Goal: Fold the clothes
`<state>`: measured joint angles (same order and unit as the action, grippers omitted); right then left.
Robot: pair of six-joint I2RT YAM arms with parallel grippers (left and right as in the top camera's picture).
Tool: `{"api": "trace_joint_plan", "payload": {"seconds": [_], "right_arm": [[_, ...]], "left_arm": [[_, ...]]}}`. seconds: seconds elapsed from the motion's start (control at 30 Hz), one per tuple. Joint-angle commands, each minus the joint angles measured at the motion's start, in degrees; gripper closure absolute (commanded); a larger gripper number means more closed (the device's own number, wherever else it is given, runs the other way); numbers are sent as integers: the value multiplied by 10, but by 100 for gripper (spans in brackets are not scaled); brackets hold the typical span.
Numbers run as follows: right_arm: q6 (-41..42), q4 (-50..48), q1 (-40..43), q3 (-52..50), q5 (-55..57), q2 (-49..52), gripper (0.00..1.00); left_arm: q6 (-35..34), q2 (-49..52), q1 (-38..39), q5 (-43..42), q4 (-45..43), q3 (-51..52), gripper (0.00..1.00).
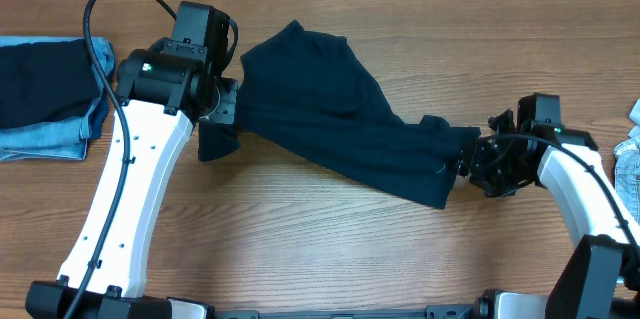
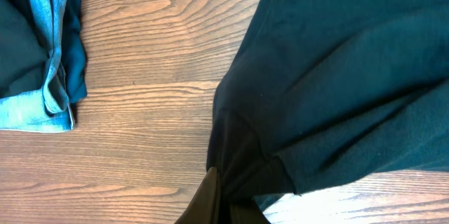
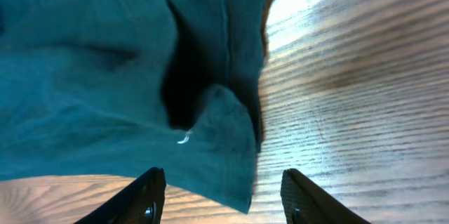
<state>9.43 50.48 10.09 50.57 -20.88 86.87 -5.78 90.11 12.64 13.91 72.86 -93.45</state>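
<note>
A dark teal garment (image 1: 340, 119) lies spread across the middle of the wooden table, running from upper left to lower right. My left gripper (image 1: 222, 109) is shut on its left corner; in the left wrist view the fingers (image 2: 223, 199) pinch the dark cloth (image 2: 337, 76). My right gripper (image 1: 470, 162) is open at the garment's right end; in the right wrist view the fingers (image 3: 221, 199) stand wide apart, with the teal hem (image 3: 140, 90) just ahead of them, not held.
A folded pile of dark cloth and blue jeans (image 1: 45, 94) lies at the left edge, also in the left wrist view (image 2: 35, 48). A pale cloth (image 1: 628, 154) shows at the right edge.
</note>
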Motion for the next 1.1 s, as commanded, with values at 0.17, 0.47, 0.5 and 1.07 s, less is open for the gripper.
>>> {"api": "trace_joint_plan", "payload": {"seconds": [0.17, 0.47, 0.5, 1.07], "right_arm": [[7, -24, 1, -38, -18, 0, 45], [6, -105, 1, -69, -17, 0, 45], [6, -115, 1, -74, -18, 0, 45], [-5, -139, 1, -82, -36, 0, 50]], "left_arm": [[9, -2, -3, 0, -1, -16, 96], [9, -2, -3, 0, -3, -16, 96], [9, -2, -3, 0, -3, -16, 96], [9, -2, -2, 0, -7, -16, 96]]}}
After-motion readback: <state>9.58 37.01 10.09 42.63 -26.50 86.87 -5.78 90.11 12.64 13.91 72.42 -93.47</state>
